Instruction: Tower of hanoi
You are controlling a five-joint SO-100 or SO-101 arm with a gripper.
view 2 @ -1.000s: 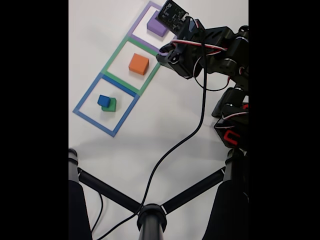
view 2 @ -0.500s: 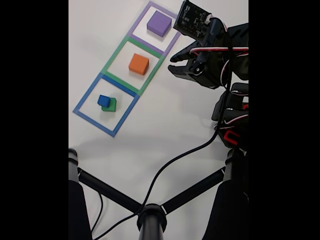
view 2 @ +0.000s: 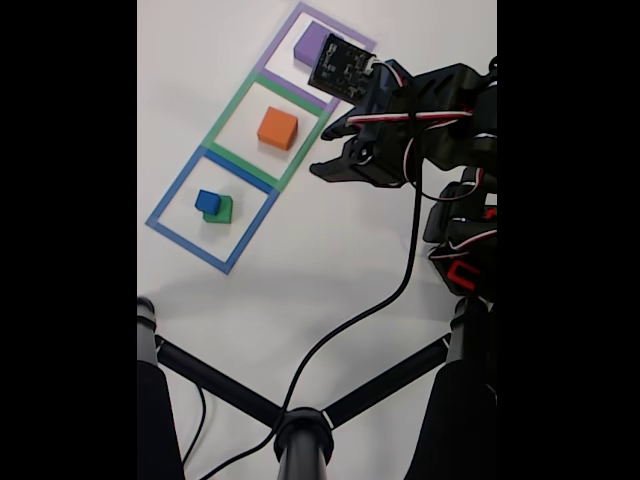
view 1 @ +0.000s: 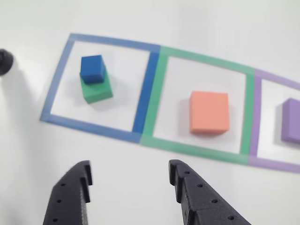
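Bare table (view 1: 140, 178) lies between the spread-fingered gripper (view 1: 129, 180) and the tape squares, so the way toward them is open. The blue cube (view 1: 92, 68) sits on the green block (view 1: 96, 89), well apart from the orange block (view 1: 209, 112), leaving room around each. A black cable (view 2: 370, 290) and tripod legs (view 2: 220, 385) cross the near table.

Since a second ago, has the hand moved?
Yes. In the fixed view the hand sits lower, beside the green tape square, still near the purple block.
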